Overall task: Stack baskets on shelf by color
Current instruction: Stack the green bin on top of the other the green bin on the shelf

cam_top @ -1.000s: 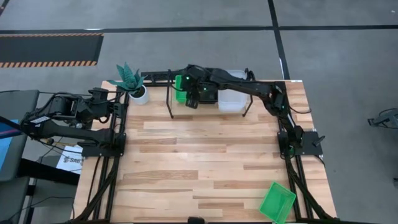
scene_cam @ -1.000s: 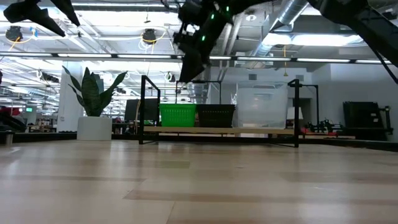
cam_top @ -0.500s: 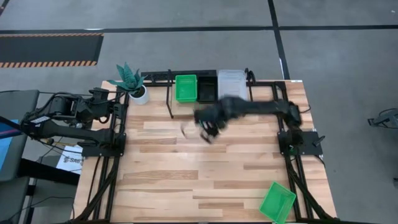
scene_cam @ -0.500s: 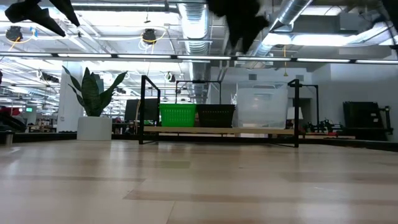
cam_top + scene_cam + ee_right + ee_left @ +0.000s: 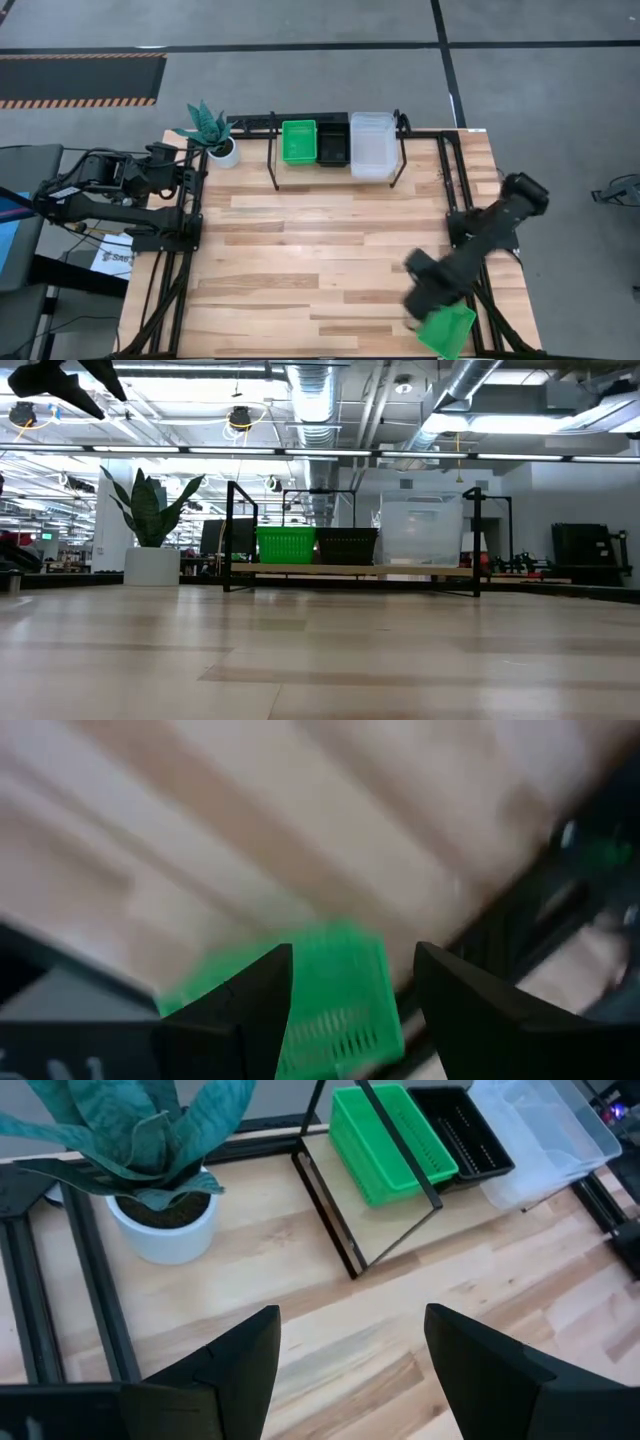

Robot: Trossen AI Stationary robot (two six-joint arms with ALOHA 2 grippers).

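My right claw point(image 5: 425, 298) hangs with fingers partly open and empty, just above the loose green basket point(image 5: 446, 328) at the counter's point(image 5: 300, 260) near right corner. On the shelf point(image 5: 335, 160) I see green point(image 5: 298, 141), black point(image 5: 332, 145) and clear baskets point(image 5: 372, 146) side by side. My left claw point(image 5: 345, 1370) waits open near the plant pot point(image 5: 224, 150)

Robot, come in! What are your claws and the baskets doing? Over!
Right gripper open above loose green basket. Left gripper open, waiting by plant pot. Green, black, clear stacks on shelf. Nothing blocking.
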